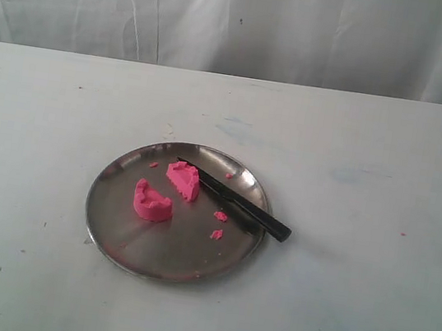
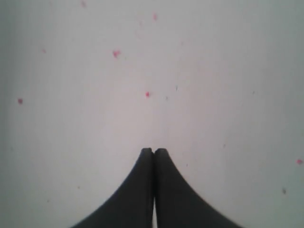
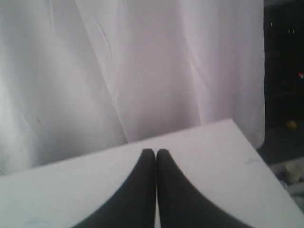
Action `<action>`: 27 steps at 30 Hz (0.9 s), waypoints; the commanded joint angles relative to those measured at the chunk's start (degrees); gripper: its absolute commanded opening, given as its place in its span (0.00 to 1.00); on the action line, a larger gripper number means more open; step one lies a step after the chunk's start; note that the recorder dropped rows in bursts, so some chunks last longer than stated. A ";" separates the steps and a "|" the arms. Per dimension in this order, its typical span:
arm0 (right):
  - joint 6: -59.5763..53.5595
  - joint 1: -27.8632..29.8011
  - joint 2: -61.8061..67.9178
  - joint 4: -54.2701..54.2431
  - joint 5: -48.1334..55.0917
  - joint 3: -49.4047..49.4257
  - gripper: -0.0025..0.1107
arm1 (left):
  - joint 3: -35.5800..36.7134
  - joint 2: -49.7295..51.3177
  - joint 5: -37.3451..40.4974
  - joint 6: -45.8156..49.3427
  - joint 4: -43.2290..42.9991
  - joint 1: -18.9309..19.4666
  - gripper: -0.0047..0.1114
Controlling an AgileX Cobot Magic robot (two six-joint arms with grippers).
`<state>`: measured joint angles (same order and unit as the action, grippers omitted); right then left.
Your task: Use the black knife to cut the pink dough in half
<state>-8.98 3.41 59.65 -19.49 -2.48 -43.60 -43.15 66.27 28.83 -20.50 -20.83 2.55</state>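
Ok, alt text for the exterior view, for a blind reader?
Two separate bright pink dough halves and a few pink crumbs lie on a round steel plate; a slim black knife overhangs its right rim. All sits on a white table.

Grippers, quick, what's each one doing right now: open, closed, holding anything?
Left gripper: closed, fingers together, holding nothing.
Right gripper: closed, fingers together, holding nothing.

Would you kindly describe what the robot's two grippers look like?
The left gripper and right gripper look alike: two matte black fingers each, flaring at the base and tapering to rounded tips. No cables or markings show.
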 commanded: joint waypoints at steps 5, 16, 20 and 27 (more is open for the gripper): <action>-11.57 -2.27 -17.64 -0.04 1.34 0.41 0.02 | 4.85 -26.55 -6.19 -0.74 -0.17 0.12 0.04; -20.22 -6.38 -36.02 0.47 14.23 0.41 0.02 | 6.02 -43.85 5.34 -0.35 0.45 0.12 0.04; -20.66 -6.38 -41.67 0.28 24.98 0.41 0.02 | 6.02 -44.88 6.07 -0.35 0.45 0.12 0.04; -20.66 -6.38 -47.68 0.25 32.63 0.41 0.02 | 6.02 -44.98 6.07 -0.35 0.45 0.12 0.04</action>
<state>-29.14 -2.86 13.77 -19.29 28.34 -43.35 -37.25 21.76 34.57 -20.50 -20.63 2.55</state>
